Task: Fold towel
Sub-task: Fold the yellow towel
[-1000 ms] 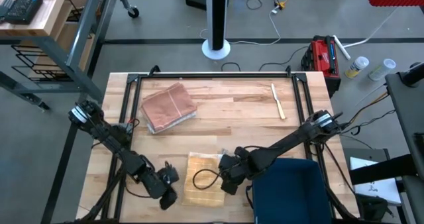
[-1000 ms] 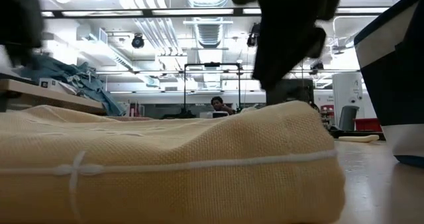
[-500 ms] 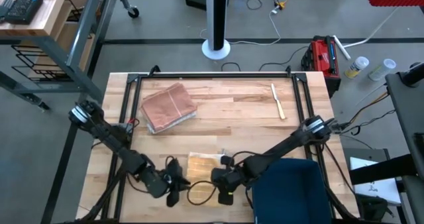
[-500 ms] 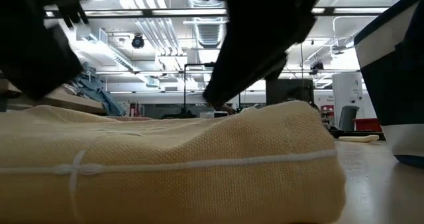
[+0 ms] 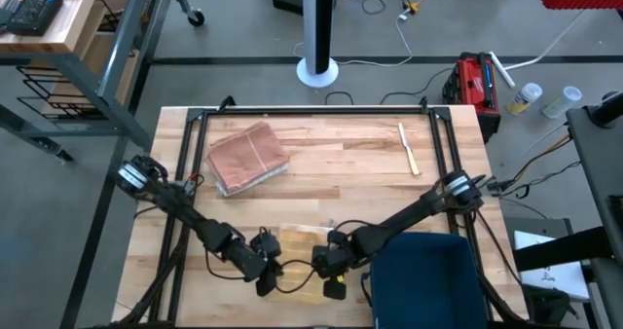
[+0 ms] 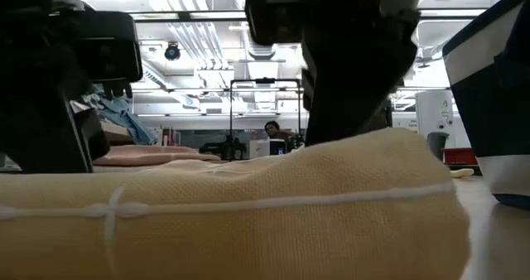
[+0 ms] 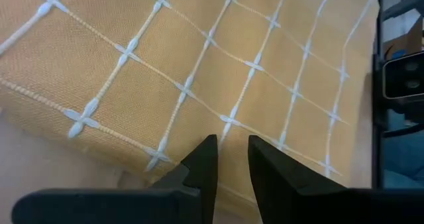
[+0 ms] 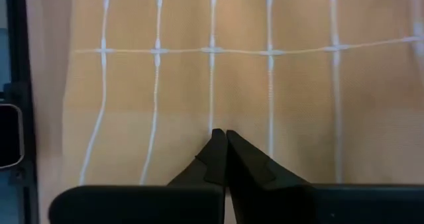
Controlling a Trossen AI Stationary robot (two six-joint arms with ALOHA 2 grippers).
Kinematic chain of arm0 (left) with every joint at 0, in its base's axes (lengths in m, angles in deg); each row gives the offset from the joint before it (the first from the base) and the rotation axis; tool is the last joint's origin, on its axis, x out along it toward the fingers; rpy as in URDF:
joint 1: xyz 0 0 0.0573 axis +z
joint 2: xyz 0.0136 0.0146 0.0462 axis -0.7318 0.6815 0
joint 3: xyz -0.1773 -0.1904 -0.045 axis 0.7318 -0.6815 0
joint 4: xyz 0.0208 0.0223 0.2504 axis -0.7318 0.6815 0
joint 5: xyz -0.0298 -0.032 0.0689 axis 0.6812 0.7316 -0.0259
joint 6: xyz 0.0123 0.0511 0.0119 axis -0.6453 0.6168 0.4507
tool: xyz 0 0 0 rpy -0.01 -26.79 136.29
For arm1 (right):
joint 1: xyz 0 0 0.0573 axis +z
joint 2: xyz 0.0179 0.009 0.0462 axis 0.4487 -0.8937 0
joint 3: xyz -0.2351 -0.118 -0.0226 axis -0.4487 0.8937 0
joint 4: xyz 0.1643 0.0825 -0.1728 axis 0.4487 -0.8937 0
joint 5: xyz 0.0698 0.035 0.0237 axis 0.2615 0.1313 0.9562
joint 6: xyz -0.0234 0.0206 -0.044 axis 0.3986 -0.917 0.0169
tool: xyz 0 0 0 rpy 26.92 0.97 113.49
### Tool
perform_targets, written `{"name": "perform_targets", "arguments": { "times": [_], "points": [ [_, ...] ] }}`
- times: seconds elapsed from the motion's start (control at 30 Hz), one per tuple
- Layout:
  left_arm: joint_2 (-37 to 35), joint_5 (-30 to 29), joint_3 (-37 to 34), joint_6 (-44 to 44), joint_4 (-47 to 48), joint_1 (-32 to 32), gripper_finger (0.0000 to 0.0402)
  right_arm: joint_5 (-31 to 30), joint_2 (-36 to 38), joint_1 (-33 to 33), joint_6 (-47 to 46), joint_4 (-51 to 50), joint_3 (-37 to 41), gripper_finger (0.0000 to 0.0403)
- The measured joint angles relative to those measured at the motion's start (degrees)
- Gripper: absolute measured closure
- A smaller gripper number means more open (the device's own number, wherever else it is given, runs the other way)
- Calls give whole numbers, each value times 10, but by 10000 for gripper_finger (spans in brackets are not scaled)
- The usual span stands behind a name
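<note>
Tan towel (image 5: 297, 239) with white grid lines, folded thick and flat, lying between left hand (image 5: 265, 277) and right hand (image 5: 331, 271).

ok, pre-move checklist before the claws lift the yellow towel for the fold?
1. Right claw shut at the yellow towel: ok. Fingertips meet at the cloth in the right wrist view.
2. Cloth actually pinched by the right claw: cannot tell. No fabric shows between the tips.
3. Left claw gripping the towel: not ok. A narrow gap shows between its fingers, above the cloth near the towel's edge.
4. Both claws at the towel's left and right edges: ok in the high view.
5. Pink folded towel out of the way: ok, it lies at the table's far left.
6. Wooden stick clear: ok, far right.
</note>
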Motion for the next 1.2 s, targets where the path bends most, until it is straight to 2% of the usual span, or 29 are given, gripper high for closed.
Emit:
{"name": "perform_targets", "arguments": {
  "times": [0.2, 0.33, 0.4, 0.5, 0.7, 0.87, 0.93, 1.1, 1.2],
  "points": [
    [-32, -2, 0, 3, 1, -1, 326, -43, 29, 1, -1, -24, 0, 401],
    [-40, -57, 5, 42, -11, -2, 326, -87, 33, -1, -4, -23, 0, 402],
    [-33, -58, 5, 54, -11, 8, 326, -94, 22, -6, -9, -23, 0, 402],
    [-15, -48, 0, 31, -1, 20, 326, -94, 2, -16, -27, -44, 4, 403],
    [1, 12, 2, -45, 39, 42, 326, -96, -2, -14, -43, -116, 5, 403],
    [-18, 28, 0, -23, 49, 42, 326, -96, 26, -11, -41, -127, 2, 403],
    [-35, 30, -1, -13, 50, 40, 326, -118, 38, -11, -41, -127, 0, 403],
    [-69, -22, 0, 40, 47, 40, 326, -180, 54, -16, -48, -138, 0, 403],
    [-64, -56, -1, 77, 54, 60, 326, -185, 48, -27, -54, -135, 0, 403]
  ]
}}
